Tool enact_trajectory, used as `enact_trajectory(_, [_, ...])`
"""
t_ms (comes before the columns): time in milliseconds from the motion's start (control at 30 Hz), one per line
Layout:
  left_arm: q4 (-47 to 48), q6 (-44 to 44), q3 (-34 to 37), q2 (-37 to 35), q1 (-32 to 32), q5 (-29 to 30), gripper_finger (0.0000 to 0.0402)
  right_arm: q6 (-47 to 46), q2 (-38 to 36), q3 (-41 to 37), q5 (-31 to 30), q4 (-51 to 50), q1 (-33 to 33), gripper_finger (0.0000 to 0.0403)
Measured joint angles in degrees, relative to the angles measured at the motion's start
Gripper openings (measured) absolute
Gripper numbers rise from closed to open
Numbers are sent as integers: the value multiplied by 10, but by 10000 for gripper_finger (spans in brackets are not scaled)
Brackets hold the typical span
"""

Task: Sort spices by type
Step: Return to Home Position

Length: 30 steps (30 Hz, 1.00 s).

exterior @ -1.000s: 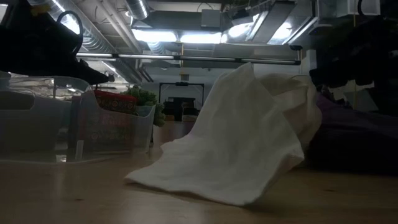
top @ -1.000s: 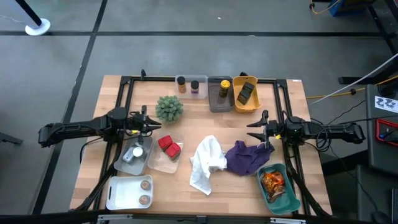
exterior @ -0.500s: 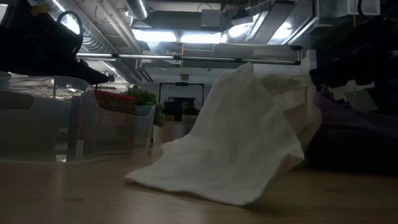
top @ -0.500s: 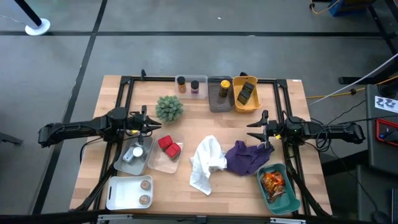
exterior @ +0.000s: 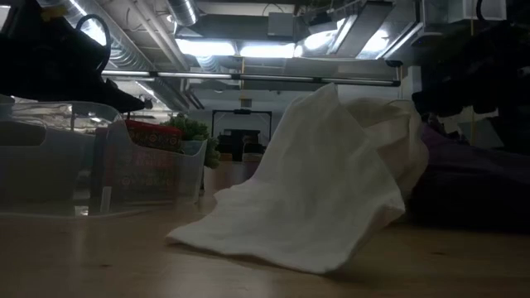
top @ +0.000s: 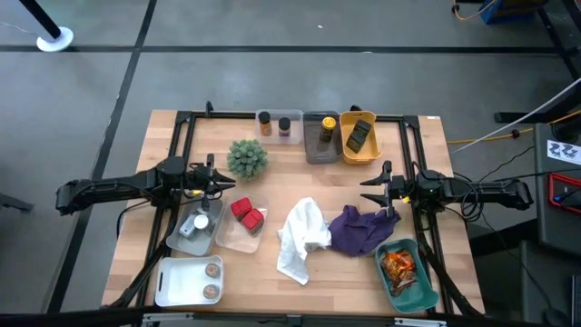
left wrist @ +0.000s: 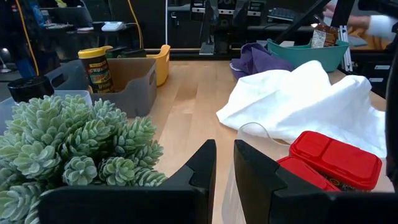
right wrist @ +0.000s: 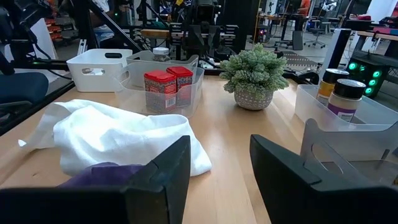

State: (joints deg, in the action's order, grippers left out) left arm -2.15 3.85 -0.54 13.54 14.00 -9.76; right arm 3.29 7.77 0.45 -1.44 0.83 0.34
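Observation:
My left gripper (top: 223, 185) hovers between the spiky green plant (top: 247, 157) and a clear bin holding red tins (top: 246, 213); its fingers stand a narrow gap apart (left wrist: 224, 168) and touch nothing. My right gripper (top: 370, 191) hangs open (right wrist: 221, 162) above the purple cloth (top: 360, 229). A clear jar (top: 200, 221) lies in a second clear bin. Brown discs (top: 211, 270) sit in a white tray. The brown jar (top: 264, 122) and purple jar (top: 285, 126) stand at the far edge. A yellow-capped jar (top: 328, 127) is in the grey bin, dark sachets (top: 359, 136) in the yellow bin, and orange-red packets (top: 398, 265) in the teal bin.
A crumpled white cloth (top: 302, 238) lies mid-table against the purple cloth and fills much of the low view (exterior: 323, 182). A black frame (top: 186, 118) borders the wooden table. Bare wood shows between the plant and the right gripper (top: 309, 177).

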Motion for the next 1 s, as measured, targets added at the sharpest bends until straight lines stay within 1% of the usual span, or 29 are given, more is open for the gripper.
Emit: enact_trajectory(1000, [0,0,0,0,0,0,45,0,0,0,-1,7,0,166])
